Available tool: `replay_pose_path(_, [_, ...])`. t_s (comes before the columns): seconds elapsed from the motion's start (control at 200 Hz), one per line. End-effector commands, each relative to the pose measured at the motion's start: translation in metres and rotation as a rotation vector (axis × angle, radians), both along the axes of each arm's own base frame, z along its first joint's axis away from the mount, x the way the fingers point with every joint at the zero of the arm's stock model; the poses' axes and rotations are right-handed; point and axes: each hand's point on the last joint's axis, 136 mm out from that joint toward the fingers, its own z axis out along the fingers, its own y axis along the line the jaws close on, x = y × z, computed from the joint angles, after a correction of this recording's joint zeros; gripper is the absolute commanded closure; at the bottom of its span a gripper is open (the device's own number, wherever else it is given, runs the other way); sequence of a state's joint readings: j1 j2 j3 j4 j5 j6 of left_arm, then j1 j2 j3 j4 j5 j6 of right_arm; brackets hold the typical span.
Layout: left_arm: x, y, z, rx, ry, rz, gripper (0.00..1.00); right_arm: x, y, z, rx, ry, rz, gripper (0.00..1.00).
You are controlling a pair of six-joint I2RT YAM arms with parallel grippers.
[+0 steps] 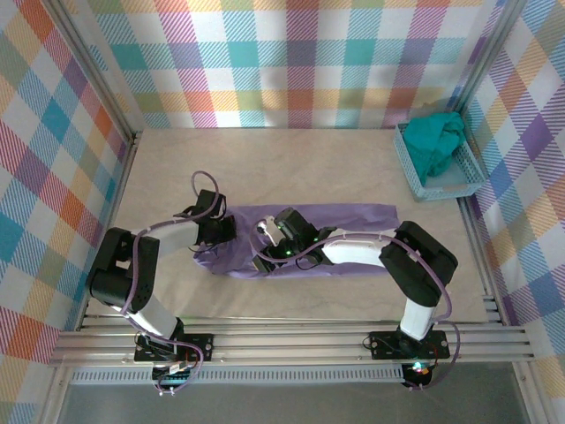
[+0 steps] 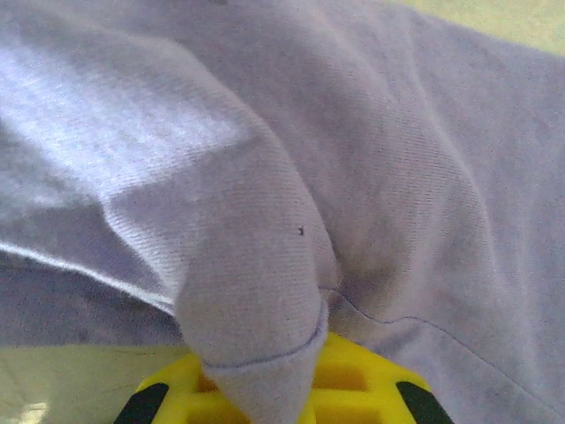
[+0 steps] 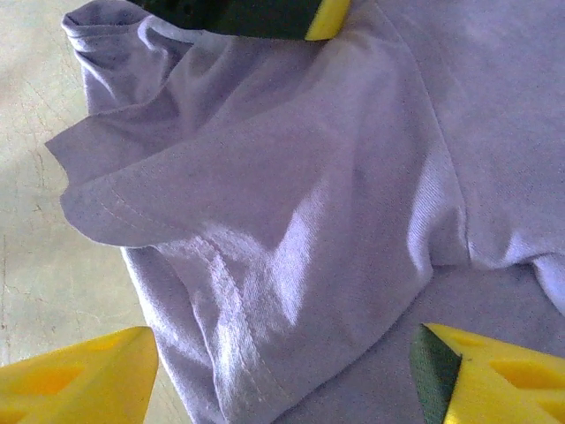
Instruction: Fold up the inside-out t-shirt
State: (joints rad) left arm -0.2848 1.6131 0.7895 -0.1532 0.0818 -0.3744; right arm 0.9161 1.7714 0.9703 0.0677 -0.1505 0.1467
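The t-shirt (image 1: 353, 216) lies inside out in a long, narrow lavender band across the middle of the table (image 1: 309, 168), between my two arms. My left gripper (image 1: 219, 231) sits at the band's left end, clamped on a raised fold of the cloth. In the left wrist view that fold runs down between my yellow fingers (image 2: 353, 389), hem stitching showing at its edge. My right gripper (image 1: 263, 247) hangs just beside it, over the shirt's left part, jaws wide apart and holding nothing. In the right wrist view its two yellow fingers (image 3: 79, 375) stand on either side of a rumpled sleeve, bare tabletop to the left. At the far right corner a blue basket (image 1: 415, 172) holds a teal garment (image 1: 437, 141), well apart from the shirt.
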Motion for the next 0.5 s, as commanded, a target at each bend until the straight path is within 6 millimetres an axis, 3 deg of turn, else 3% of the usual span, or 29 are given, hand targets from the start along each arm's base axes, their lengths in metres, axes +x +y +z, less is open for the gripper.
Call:
replay_pose_path(0.0, [-0.008,0.038,-0.001,0.169,0.061,0.072,1.0,0.005,-0.011,0.021,0.017,-0.012,-0.037,0.23])
replay_pose_path(0.15, [-0.007,0.083,0.031,0.362,0.08,0.171,1.0,0.018,-0.041,0.038,0.04,-0.01,-0.12,0.23])
replay_pose_path(0.27, [0.001,0.101,0.068,0.452,0.067,0.187,1.0,0.034,-0.074,0.051,0.056,-0.008,-0.214,0.22])
replay_pose_path(0.495, [0.016,0.169,0.145,0.935,0.067,0.259,1.0,0.056,-0.138,0.056,-0.003,0.012,-0.421,0.21])
